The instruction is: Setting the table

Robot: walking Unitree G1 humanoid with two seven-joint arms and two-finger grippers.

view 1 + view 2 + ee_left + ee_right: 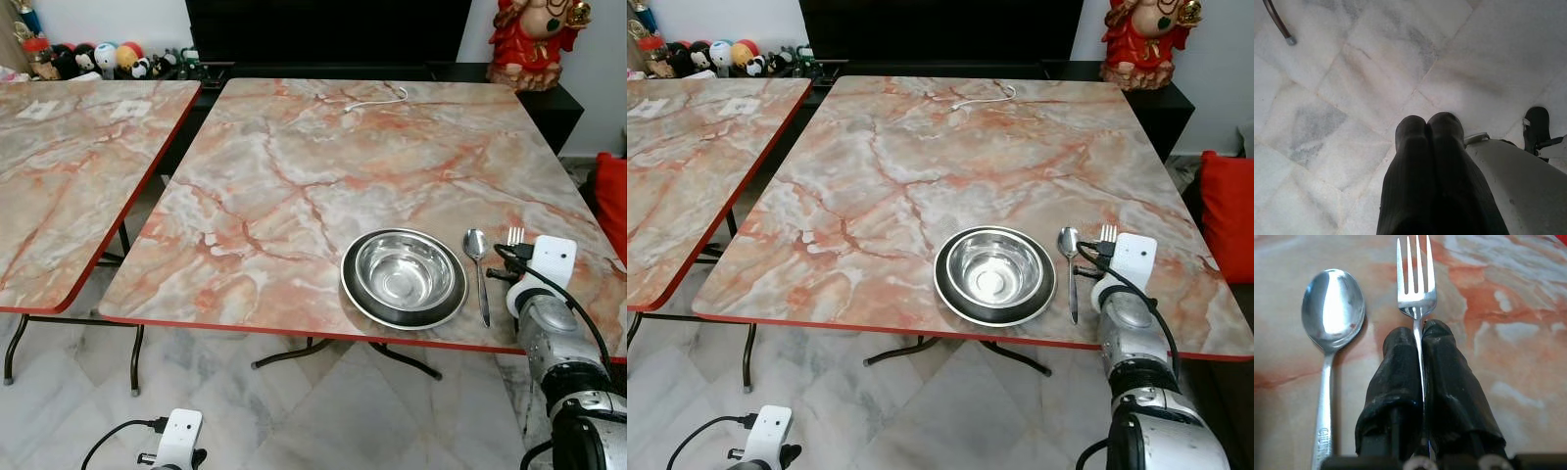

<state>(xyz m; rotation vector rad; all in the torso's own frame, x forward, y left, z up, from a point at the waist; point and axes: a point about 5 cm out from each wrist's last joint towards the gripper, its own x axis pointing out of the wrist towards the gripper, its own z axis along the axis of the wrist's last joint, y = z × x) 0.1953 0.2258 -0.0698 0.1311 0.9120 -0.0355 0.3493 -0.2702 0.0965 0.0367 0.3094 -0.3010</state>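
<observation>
Marble-patterned table (294,196) bears spoon (1332,308); right tool (1420,328) grips fork (1416,279), left tool (1427,125) clenched

Light: bright, even, diffuse indoor | Shadows: soft, faint beneath the table (294,196) on the floor (1352,98) | Glare: white highlights in the bowl (404,271) and on the spoon (1332,303) | Focus: head views sharp, no motion blur | Wrist views: fingers (1425,161) dark, near and soft; floor slightly hazy.
</observation>
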